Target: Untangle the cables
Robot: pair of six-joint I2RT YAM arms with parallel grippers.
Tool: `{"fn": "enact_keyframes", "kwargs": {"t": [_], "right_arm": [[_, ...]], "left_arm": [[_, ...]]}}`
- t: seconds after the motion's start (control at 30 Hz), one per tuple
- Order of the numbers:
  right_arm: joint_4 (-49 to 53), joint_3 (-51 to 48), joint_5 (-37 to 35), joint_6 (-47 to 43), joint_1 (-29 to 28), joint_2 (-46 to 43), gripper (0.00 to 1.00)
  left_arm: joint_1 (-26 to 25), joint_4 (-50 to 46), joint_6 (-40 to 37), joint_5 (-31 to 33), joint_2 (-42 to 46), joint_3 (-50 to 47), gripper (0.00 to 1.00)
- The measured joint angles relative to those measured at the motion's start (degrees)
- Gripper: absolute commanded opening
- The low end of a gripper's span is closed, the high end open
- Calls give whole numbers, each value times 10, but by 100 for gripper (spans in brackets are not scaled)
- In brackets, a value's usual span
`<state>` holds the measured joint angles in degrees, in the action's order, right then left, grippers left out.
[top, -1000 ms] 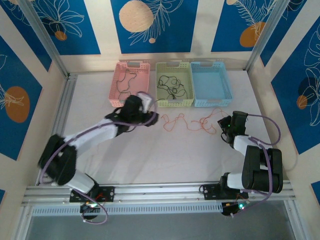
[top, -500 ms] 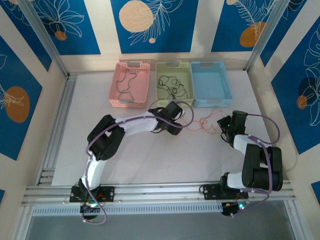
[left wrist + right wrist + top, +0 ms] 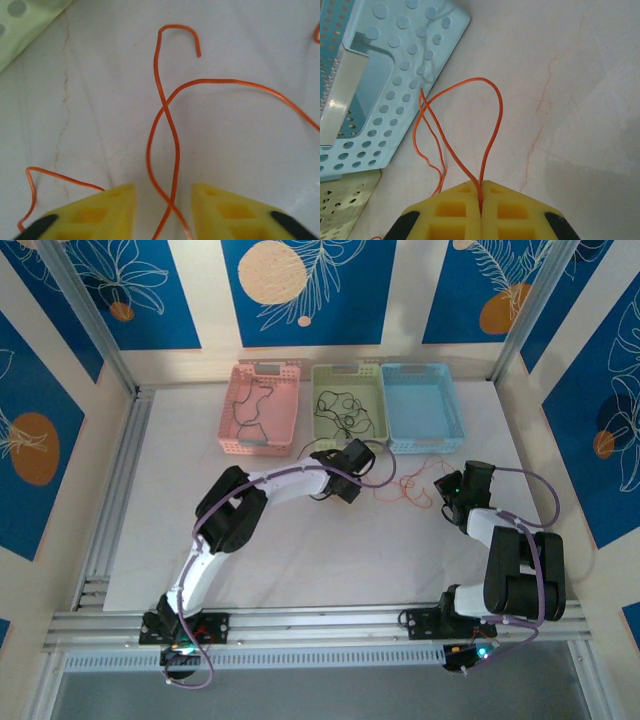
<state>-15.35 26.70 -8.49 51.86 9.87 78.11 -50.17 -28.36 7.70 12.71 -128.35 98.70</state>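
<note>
An orange-red cable [image 3: 405, 488] squiggles on the white table in front of the green and blue baskets. My left gripper [image 3: 362, 478] is at its left end. In the left wrist view the left gripper [image 3: 163, 189] is open, and two crossing strands of the orange cable [image 3: 165, 106] lie in the gap between the yellow fingers. My right gripper [image 3: 452, 490] is at the cable's right end. There the right gripper [image 3: 481, 187] is shut on a loop of the orange cable [image 3: 480, 78]. Dark cables lie in the green basket [image 3: 345, 410] and the pink basket [image 3: 250, 405].
Three baskets stand in a row at the back: pink [image 3: 256, 445], green [image 3: 350, 447] and blue [image 3: 425, 445]. The blue basket's corner [image 3: 370, 75] is close to the right gripper. The green basket's corner [image 3: 25, 20] is near the left gripper.
My left arm has swung right from the pink basket to the orange cable's left end, and its jaws have come closer together around the strands. The right arm has not moved.
</note>
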Motion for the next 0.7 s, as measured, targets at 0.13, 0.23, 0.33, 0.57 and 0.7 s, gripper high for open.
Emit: {"fn": "enact_keyframes", "kwargs": {"t": [0.13, 0.23, 0.33, 0.57, 0.7], "right_arm": [[0, 0, 2, 0, 1, 1, 0], [0, 0, 2, 0, 3, 1, 0], [0, 0, 4, 0, 4, 1, 0], [0, 0, 3, 1, 7, 1, 0], [0, 0, 3, 1, 7, 1, 0]], "left_arm": [[0, -5, -5, 10, -2, 3, 0], [0, -2, -6, 23, -1, 0, 0], [3, 10, -6, 38, 30, -45, 0], [98, 31, 13, 56, 283, -248, 0], [241, 51, 34, 63, 483, -341, 0]]}}
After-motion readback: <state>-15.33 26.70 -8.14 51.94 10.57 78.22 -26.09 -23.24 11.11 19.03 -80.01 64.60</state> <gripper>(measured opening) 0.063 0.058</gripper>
